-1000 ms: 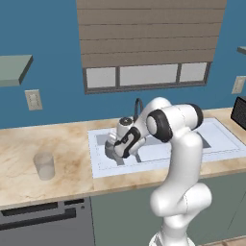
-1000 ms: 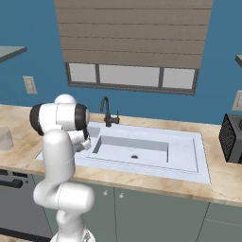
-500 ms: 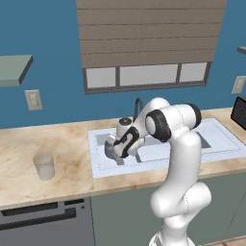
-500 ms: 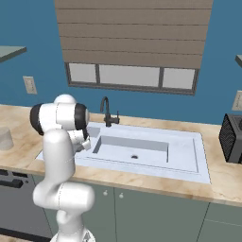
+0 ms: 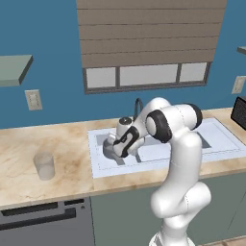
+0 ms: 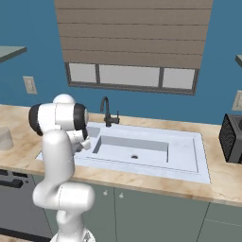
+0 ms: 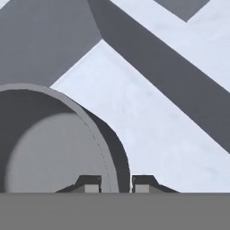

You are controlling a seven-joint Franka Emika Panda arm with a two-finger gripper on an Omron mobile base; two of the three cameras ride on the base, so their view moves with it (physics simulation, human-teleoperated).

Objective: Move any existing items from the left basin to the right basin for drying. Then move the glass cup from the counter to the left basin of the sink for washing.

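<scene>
One saucepan (image 7: 49, 139) sits in the left basin (image 5: 111, 142); my gripper (image 7: 116, 183) seems pinched on its thin rim: stiff metal, probably slippery there.

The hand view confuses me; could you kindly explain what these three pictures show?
The machine is a white robot arm on a base that can drive, in a simulated kitchen. Two pictures come from cameras on that base, behind the arm to its left and right. The third looks along its tool. A beige counter carries a white sink with a black faucet, and a glass cup stands off to one side. The tool reaches into the left basin, its fingertips either side of the rim of a dark-grey saucepan. Whether they already pinch it is unclear.
</scene>
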